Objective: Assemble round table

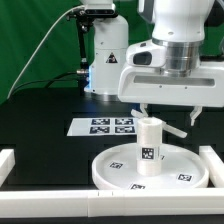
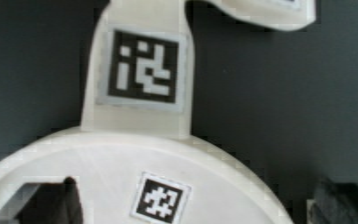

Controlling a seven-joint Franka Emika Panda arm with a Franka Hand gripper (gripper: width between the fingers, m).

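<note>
**Exterior view.** The arm's upper links run out of the picture at the top. The gripper (image 1: 168, 114) is partly lost against the white wrist housing, but its fingertips show against the black table. The near edge of the disc (image 1: 112, 166) is hidden behind the front rail (image 1: 60, 205). More rail shows at the exterior view's left (image 1: 5, 160) and right (image 1: 213, 160), both cut off by the frame.

The disc lies flat on the black table (image 1: 40, 120), rim up, toward the exterior view's right. The leg (image 1: 149, 142) stands upright near the disc's middle, with its long axis vertical and a tag facing the camera. The marker board (image 1: 110, 126) lies flat behind them.

The gripper hangs a little to the right of the leg. Its jaws are spread wide, wider than the leg, and nothing is in their grasp. I cannot tell whether a finger brushes the top of the leg.

**Wrist view.** The picture is soft. Only the dark fingertips (image 2: 43, 200) show, at the two bottom corners of the picture, and both are cropped. Another white part, lying behind the disc, appears as a long white bar, its tag blurred. One end of it meets the disc (image 2: 78, 165), of which only part is in the frame. A white piece (image 2: 265, 10) at the edge of the picture is cut off, and I cannot tell what it is.

The fingertips stand far apart, with only the disc's surface between them, and they grip nothing.
</note>
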